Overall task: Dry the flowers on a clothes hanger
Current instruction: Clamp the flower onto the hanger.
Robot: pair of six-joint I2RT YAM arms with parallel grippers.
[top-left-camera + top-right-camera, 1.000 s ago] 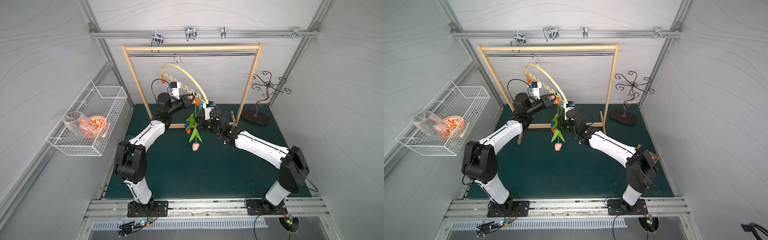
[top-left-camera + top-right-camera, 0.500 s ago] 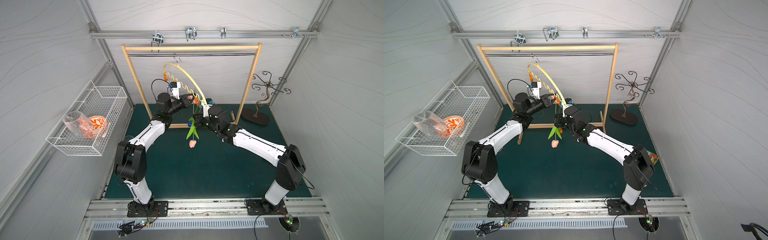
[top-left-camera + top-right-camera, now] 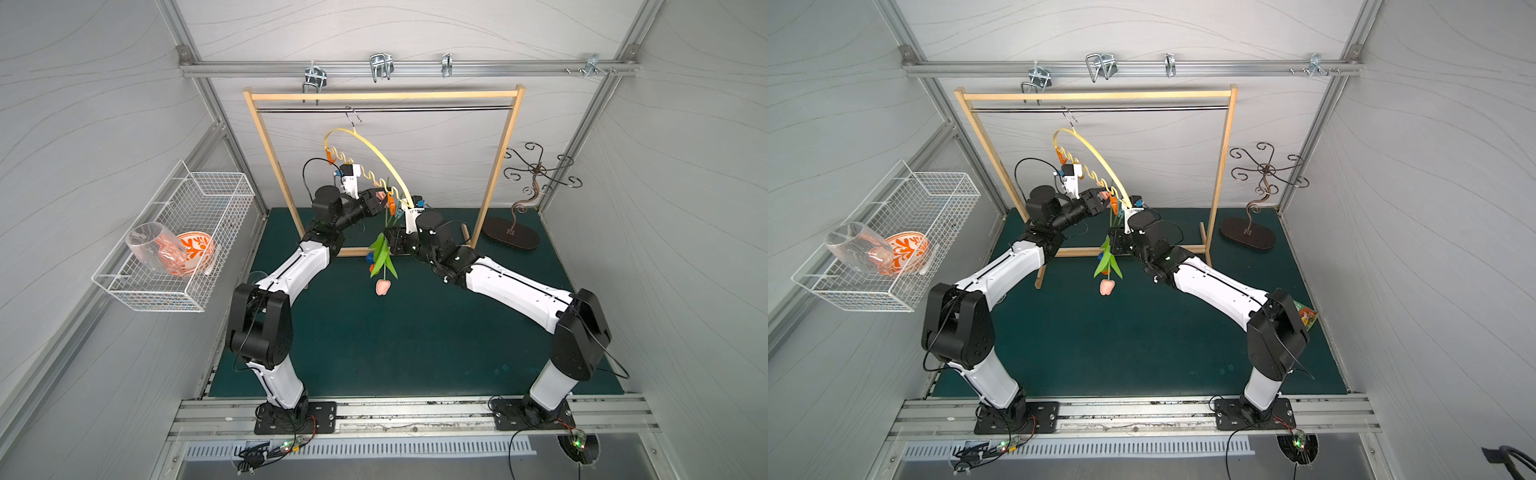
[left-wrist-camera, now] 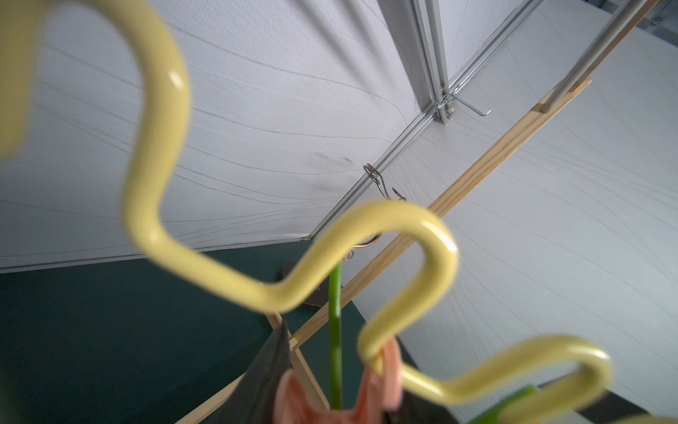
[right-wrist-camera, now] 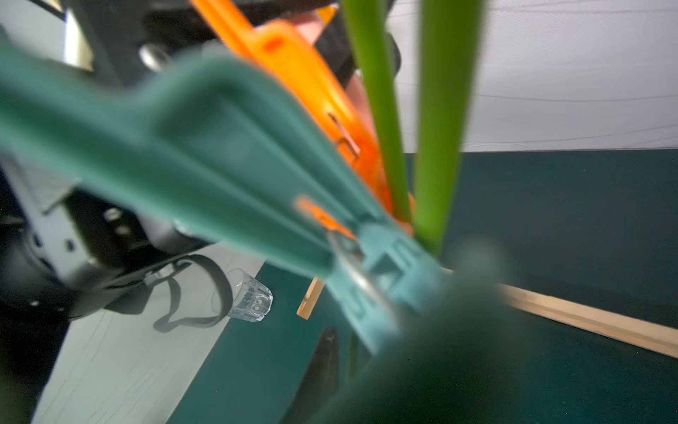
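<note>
Artificial tulips (image 3: 384,253) with thin green stems and pink, blue, orange heads hang head-down just below left jaws, beside right jaws, stems pinned to pale yellow wavy-edged clothes hanger (image 3: 376,149), likely so they dry straight. Left jaws at pink plastic clothespin (image 4: 293,400), right jaws by teal plastic clothespin (image 5: 220,147); clenched or released, cannot tell: blur and pins block both. Blue, orange heads half hidden behind leaves.

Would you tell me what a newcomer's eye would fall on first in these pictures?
Probably the pale yellow arched hanger with a wavy lower edge, hanging from the metal rail of the wooden rack at the back. From it dangle artificial tulips head down, the pink head lowest. A white wire basket hangs on a side wall.
</note>
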